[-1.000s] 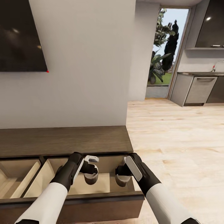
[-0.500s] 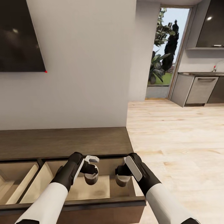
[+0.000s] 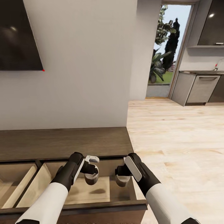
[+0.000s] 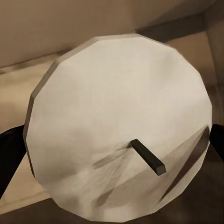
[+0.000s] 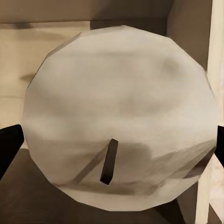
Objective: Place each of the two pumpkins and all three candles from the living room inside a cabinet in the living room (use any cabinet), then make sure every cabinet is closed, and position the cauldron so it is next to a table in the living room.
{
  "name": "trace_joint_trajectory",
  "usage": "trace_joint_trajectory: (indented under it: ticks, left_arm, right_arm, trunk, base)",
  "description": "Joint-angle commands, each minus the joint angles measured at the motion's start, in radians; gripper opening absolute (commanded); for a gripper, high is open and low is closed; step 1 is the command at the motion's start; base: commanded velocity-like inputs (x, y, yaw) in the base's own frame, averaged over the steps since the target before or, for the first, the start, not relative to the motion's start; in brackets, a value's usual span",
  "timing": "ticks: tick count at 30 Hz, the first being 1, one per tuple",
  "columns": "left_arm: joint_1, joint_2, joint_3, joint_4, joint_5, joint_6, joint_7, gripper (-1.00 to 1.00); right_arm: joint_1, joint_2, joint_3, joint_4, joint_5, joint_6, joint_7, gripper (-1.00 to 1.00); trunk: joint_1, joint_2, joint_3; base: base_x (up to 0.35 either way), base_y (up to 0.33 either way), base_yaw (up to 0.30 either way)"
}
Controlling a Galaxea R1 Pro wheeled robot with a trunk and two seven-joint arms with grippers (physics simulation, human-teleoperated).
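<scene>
L gripper clamped on candle, R gripper clamped on second candle, both over open cabinet drawer. Arms unchanged vs 1 s ago; view shifted slightly.

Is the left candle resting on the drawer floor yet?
Apart. In the head view the left candle hangs in the left gripper above the drawer floor, its shadow lying separately below it.
</scene>
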Motion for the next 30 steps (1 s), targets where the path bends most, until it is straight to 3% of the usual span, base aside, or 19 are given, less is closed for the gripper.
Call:
trace_joint_trajectory:
  ticks: [1,14,21,26,30]
  left_arm:
    - [-0.001,0.000,0.000,-0.001,-0.010,0.003,-0.009,-1.00]
    - [-0.001,0.000,0.000,-0.001,-0.010,0.002,-0.009,-1.00]
    - [-0.001,0.000,-0.007,-0.001,-0.010,0.002,-0.009,-1.00]
    - [-0.001,-0.001,-0.023,0.000,-0.010,0.004,-0.008,-1.00]
    - [-0.001,-0.002,-0.025,0.000,-0.010,0.005,-0.008,-1.00]
  right_arm:
    - [-0.001,0.000,0.001,-0.001,-0.009,0.001,-0.010,-1.00]
    - [-0.001,0.000,0.001,-0.001,-0.009,0.001,-0.010,-1.00]
    - [-0.001,0.000,0.005,0.000,-0.009,-0.039,-0.009,-1.00]
    - [-0.001,0.000,0.060,0.001,-0.009,-0.060,-0.008,-1.00]
    - [-0.001,0.000,0.072,0.002,-0.009,-0.062,-0.008,-1.00]
  trunk:
    - [0.000,-0.001,-0.005]
    - [0.006,-0.004,-0.055]
    - [0.006,-0.004,-0.055]
    - [0.007,-0.005,-0.067]
    - [0.008,-0.005,-0.071]
  base:
    - [0.001,0.000,0.000]
    - [0.000,0.000,0.000]
    - [0.000,0.000,0.000]
    - [0.000,0.000,0.000]
    - [0.000,0.000,0.000]
